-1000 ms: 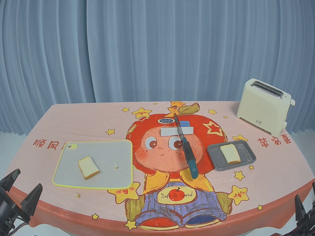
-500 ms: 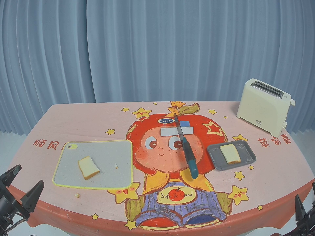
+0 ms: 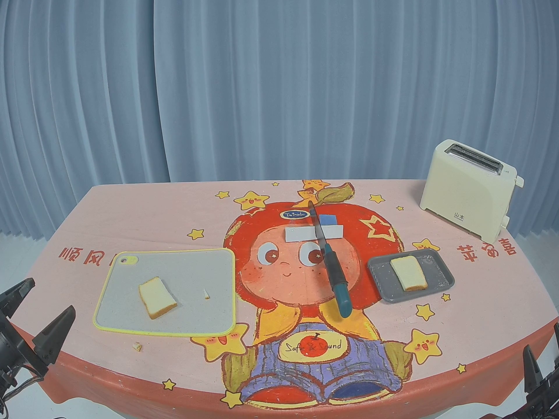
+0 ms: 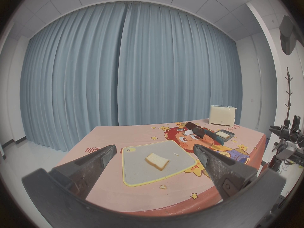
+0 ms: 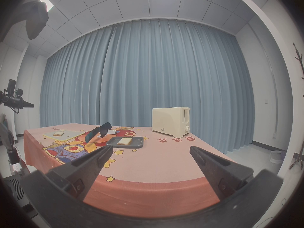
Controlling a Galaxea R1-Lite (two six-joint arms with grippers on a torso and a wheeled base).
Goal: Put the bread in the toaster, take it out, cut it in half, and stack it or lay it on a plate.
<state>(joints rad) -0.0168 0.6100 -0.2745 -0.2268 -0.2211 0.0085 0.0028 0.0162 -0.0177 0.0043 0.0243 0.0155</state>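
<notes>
One half slice of bread (image 3: 156, 297) (image 4: 157, 161) lies on the yellow-rimmed cutting board (image 3: 192, 315) (image 4: 136, 171) at the table's left. Another half slice (image 3: 408, 272) (image 5: 124, 141) rests on the grey plate (image 3: 381, 274) (image 5: 136, 142) at the right. A knife (image 3: 331, 263) with a teal handle lies between them, its blade across a white card. The cream toaster (image 3: 467, 190) (image 5: 170, 121) stands at the far right. My left gripper (image 3: 34, 318) (image 4: 154, 154) hangs open off the table's front-left edge. My right gripper (image 5: 151, 155) is open and empty off the front-right edge.
A small crumb (image 3: 137, 347) lies on the tablecloth just in front of the board, and another crumb (image 3: 206, 293) sits on the board. A blue curtain hangs behind the table. The tablecloth's front centre has free room.
My left gripper has drifted a little up at the table's front-left corner. The bread, knife, plate and toaster have not moved.
</notes>
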